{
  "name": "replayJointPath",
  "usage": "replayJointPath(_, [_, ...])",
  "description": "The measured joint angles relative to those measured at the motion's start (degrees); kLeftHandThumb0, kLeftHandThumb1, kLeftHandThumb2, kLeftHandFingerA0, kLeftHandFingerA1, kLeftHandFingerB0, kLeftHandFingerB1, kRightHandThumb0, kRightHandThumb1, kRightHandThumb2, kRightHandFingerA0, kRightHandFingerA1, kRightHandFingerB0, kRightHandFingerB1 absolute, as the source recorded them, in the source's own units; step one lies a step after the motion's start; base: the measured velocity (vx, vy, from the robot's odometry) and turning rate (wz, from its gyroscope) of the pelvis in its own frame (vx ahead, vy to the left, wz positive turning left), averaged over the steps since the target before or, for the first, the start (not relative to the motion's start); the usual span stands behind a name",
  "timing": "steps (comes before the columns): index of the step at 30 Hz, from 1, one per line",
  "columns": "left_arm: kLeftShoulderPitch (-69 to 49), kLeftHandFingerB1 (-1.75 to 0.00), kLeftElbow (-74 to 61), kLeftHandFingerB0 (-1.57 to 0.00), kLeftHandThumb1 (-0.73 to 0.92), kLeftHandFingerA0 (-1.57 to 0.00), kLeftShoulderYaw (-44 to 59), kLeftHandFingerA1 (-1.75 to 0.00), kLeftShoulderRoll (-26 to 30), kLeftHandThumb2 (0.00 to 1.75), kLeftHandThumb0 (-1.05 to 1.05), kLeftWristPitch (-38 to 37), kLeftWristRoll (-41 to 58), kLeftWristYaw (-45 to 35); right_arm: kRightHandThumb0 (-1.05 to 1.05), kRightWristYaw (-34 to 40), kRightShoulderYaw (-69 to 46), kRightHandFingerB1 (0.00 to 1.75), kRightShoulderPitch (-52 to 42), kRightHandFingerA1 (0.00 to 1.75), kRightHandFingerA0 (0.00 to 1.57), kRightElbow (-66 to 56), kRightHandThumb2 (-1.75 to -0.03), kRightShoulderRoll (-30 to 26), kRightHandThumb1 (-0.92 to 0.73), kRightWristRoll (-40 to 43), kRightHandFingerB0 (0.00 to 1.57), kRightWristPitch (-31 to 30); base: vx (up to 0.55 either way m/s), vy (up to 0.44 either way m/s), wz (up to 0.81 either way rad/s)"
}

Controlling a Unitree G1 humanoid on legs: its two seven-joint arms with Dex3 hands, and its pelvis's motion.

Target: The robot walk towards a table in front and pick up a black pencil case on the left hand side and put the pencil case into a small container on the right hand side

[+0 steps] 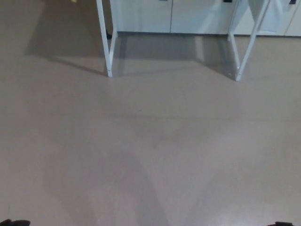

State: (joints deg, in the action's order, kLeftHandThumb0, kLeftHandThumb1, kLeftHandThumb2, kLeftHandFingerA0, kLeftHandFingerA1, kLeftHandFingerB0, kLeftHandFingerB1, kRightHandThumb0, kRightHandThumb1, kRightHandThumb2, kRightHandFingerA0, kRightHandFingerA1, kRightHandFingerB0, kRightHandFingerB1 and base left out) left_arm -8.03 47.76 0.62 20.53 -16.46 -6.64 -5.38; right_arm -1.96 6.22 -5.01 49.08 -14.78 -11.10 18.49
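Observation:
Only the white legs of the table show, at the top of the head view: a left leg and a right leg. The tabletop lies above the picture's edge, so the black pencil case and the small container are out of sight. A black sliver at the bottom left corner is my left hand. A smaller one at the bottom right edge is my right hand. Too little of either shows to tell its state.
Beige floor stretches from me to the table legs, with the table's shadow across it at the top. Pale cabinet fronts stand behind the legs. A small dark object sits on the floor by the left leg.

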Motion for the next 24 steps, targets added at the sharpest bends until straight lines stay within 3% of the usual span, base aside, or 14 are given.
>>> replayJointPath(6, [0.22,-0.47,-0.34,-0.35,0.41,-0.46,-0.24,-0.57,-0.23,0.74,-0.46,-0.57,-0.03,-0.04,-0.69,0.11,-0.01,0.41,0.38,0.48,1.01,-0.04,-0.54,-0.96,-0.39,-0.15,0.72,0.03,0.24,-0.110,0.02])
replayJointPath(7, [0.21,-0.36,-0.32,-0.40,0.52,-0.51,-0.23,-0.49,-0.23,0.56,-0.40,-0.61,-0.03,-0.04,-0.70,0.11,0.01,0.41,0.44,0.48,1.01,-0.04,-0.54,-0.96,-0.38,-0.17,0.73,0.04,0.26,-0.004,-0.15])
replayJointPath(11, [-0.11,-0.35,-0.29,-0.41,0.51,-0.54,-0.54,-0.49,-0.19,0.55,-0.41,-0.66,-0.21,0.03,-0.69,0.11,0.06,0.41,0.34,0.48,1.01,0.37,-0.54,-0.96,-0.39,-0.19,0.72,0.12,0.26,0.023,-0.22])
replayJointPath(12, [-0.31,-0.35,-0.29,-0.40,0.52,-0.53,-0.76,-0.50,-0.19,0.55,-0.41,-0.66,-0.33,0.07,-0.75,0.11,0.09,0.48,0.03,0.54,0.97,0.57,-0.70,-0.98,-0.27,-0.21,0.67,0.11,0.23,0.174,-0.17])
replayJointPath(16, [-0.12,-0.35,-0.12,-0.41,0.51,-0.53,-1.15,-0.50,0.33,0.55,-0.42,-0.93,-0.82,0.35,-0.76,-0.09,0.16,0.48,0.11,0.54,0.98,0.58,-0.70,-0.68,-0.27,-0.16,0.67,0.26,0.27,0.213,-0.02])
replayJointPath(17, [-0.08,-0.35,-0.05,-0.40,0.51,-0.55,-1.17,-0.50,0.55,0.55,-0.41,-0.95,-0.99,0.48,-0.68,-0.15,0.19,0.41,0.22,0.48,1.01,0.57,-0.54,-0.58,-0.39,-0.16,0.71,0.40,0.24,0.194,-0.03])
replayJointPath(18, [-0.22,-0.35,-0.02,-0.41,0.51,-0.55,-1.24,-0.49,0.68,0.55,-0.41,-0.96,-1.13,0.60,-0.76,-0.20,0.21,0.48,0.09,0.54,0.97,0.60,-0.70,-0.54,-0.27,-0.17,0.67,0.45,0.23,0.146,0.12])
replayJointPath(22, [-0.80,-0.35,-0.17,-0.40,0.51,-0.54,-1.50,-0.48,0.84,0.55,-0.42,-0.95,-1.48,0.94,-0.74,-0.41,0.21,0.48,-0.22,0.54,0.96,0.60,-0.70,-0.54,-0.27,-0.16,0.67,0.48,0.24,0.102,0.04])
replayJointPath(23, [-0.93,-0.35,-0.16,-0.39,0.51,-0.53,-1.54,-0.48,0.84,0.55,-0.42,-0.95,-1.49,0.94,-0.66,-0.52,0.20,0.41,-0.28,0.48,1.00,0.61,-0.54,-0.53,-0.38,-0.15,0.70,0.48,0.23,0.039,0.12])
replayJointPath(24, [-0.98,-0.35,-0.14,-0.39,0.51,-0.53,-1.55,-0.48,0.84,0.55,-0.42,-0.95,-1.48,0.93,-0.66,-0.60,0.19,0.41,-0.28,0.48,1.00,0.62,-0.54,-0.54,-0.38,-0.14,0.70,0.50,0.24,0.021,0.10])
